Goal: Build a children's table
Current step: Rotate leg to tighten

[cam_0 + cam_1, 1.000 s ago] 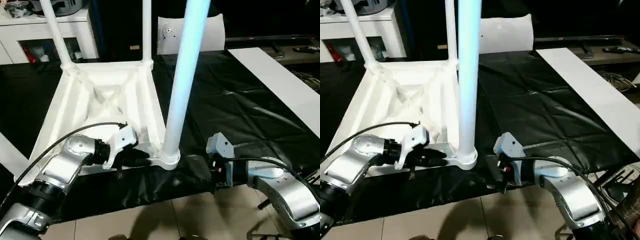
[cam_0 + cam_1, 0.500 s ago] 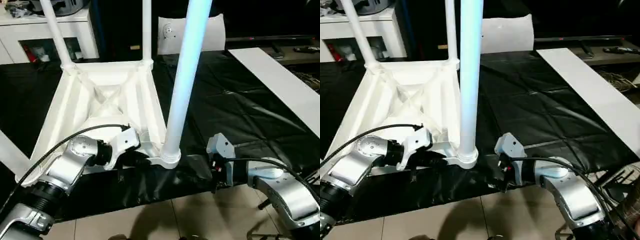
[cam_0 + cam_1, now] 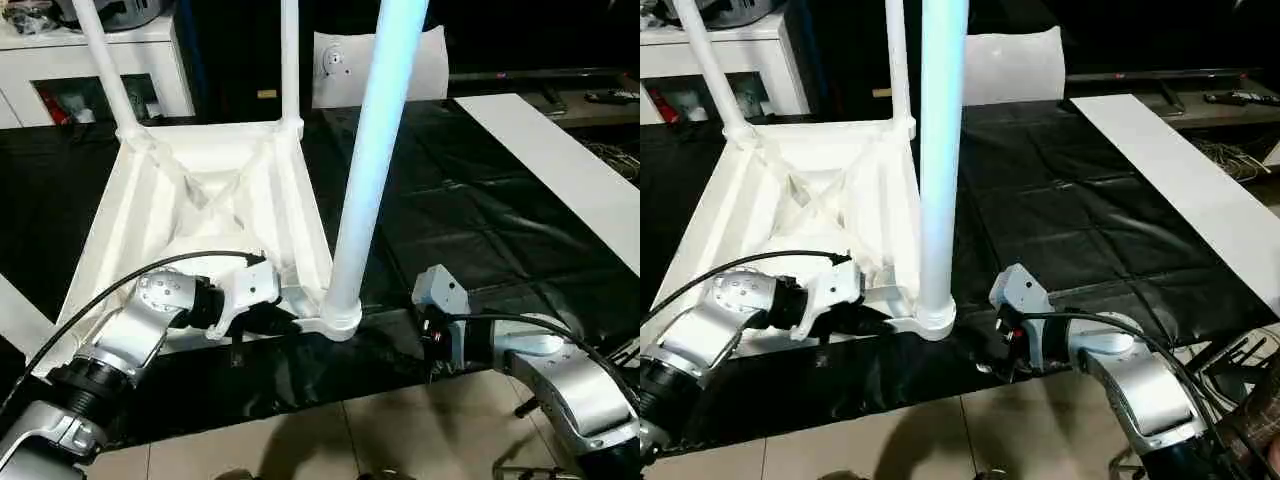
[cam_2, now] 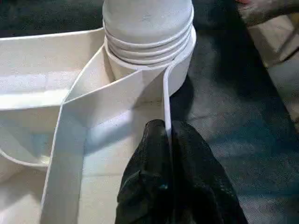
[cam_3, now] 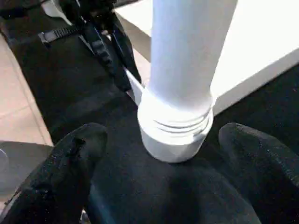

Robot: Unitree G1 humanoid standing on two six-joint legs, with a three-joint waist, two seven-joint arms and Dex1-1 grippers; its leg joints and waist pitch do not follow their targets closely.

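Upside-down tabletop on black sheet, legs up; nearest leg seated in near-right corner socket. Left gripper clenched on tabletop's near rim beside that socket. Right gripper spread wide, fingers flanking socket, apart from it.

The near-right leg rises between the grippers, blocking sideways passage; the black bench right of the tabletop lies open.

Head cameras look down over the upturned tabletop; both wrist cameras sit close, facing its near corner socket
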